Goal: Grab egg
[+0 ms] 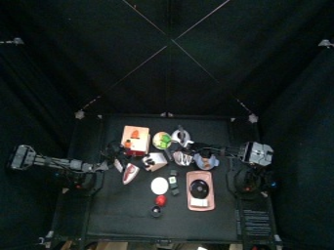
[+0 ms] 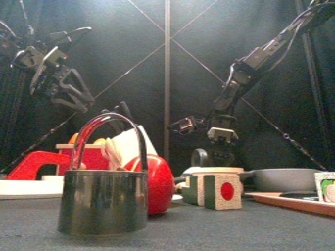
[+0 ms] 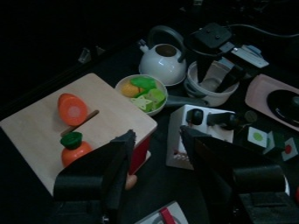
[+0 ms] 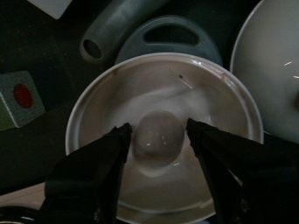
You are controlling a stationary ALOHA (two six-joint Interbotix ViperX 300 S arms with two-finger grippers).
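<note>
Right jaws straddle egg (image 4: 158,138) in bowl (image 4: 105,96), kettle (image 3: 162,58) beside

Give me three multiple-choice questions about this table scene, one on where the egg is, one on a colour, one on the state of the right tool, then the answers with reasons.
1. Where does the egg lie?
A. On the wooden board
B. Inside the white bowl
C. On the bare table

2. What colour is the teapot beside the small dish of green and yellow pieces?
A. White
B. Red
C. Blue

3. How does the right tool stand?
A. Shut above the teapot
B. Shut on a carrot
C. Open, one jaw on each side of the egg

Answers:
1. B: the right wrist view shows the egg resting at the bottom of the white bowl.
2. A: the left wrist view shows a white teapot with a dark handle.
3. C: the right wrist view shows the two jaws apart, with the egg between them; whether they touch it cannot be told.
</note>
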